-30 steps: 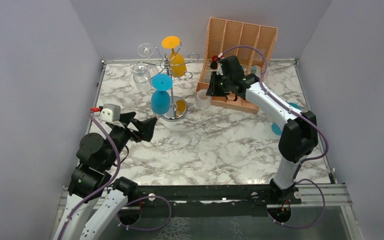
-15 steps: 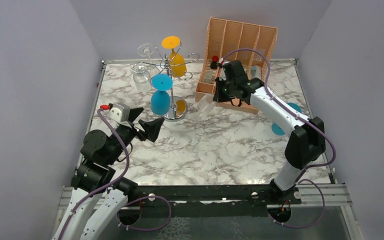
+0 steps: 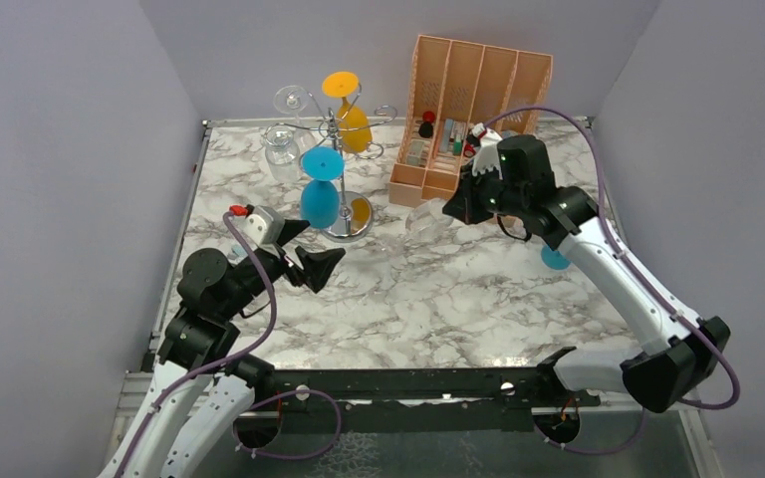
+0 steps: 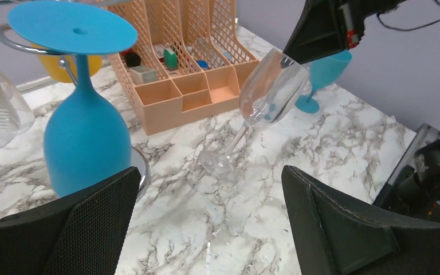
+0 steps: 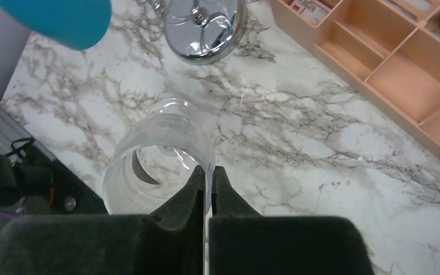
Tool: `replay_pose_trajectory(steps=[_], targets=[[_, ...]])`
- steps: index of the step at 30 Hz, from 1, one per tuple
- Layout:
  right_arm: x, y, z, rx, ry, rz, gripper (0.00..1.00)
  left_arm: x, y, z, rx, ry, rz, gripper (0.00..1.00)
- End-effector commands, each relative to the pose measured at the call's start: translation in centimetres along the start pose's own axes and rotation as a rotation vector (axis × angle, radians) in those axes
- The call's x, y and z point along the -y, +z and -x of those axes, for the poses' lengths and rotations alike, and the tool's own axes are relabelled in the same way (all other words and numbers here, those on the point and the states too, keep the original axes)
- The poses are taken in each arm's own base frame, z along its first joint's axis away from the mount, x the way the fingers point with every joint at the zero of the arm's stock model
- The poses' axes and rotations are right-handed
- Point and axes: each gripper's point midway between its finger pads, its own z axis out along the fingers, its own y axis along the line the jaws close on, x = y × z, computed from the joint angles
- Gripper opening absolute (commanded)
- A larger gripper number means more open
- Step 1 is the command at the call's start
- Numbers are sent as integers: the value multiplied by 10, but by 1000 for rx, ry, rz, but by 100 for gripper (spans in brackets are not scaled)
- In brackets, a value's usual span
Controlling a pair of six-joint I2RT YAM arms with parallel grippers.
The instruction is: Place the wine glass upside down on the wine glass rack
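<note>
A clear wine glass hangs tilted over the middle of the marble table, bowl up and foot low near the surface. My right gripper is shut on its rim, one finger inside the bowl and one outside. The wine glass rack stands at the back left on its shiny disc base. A blue glass, an orange one and clear ones hang on it upside down. My left gripper is open in front of the rack base, holding nothing.
An orange slotted organiser with small items stands at the back right. A blue glass stands on the table to the right, behind the right arm. Grey walls close in three sides.
The right gripper closed on the glass rim and carried the glass away from the organiser toward the table's middle. The left arm moved right and forward, still open.
</note>
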Motion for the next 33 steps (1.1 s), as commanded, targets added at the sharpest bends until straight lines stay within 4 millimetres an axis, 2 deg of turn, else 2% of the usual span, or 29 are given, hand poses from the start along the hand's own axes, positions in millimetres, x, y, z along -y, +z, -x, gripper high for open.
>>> replay_pose_trajectory(steps=[1,9,14,19,23,28,33], targets=[[-34,-28,-18,-25,-2,174,1,16,-2,-5,14,111,-119,99],[-73,-67,-25,-20,-7,385,1,43,-15,-9,85,359,-311,99],[-91,-83,-20,-13,-26,487,1,66,-26,-25,119,492,-479,99],[-102,-95,-9,-13,-64,538,1,70,-37,-25,188,622,-493,99],[-115,-104,-7,-29,-71,625,1,85,-49,-30,219,708,-594,98],[-129,-112,-5,-24,-67,720,1,105,-59,-50,162,696,-804,87],[-135,-116,-2,-22,-63,766,1,109,-62,-53,153,694,-855,69]])
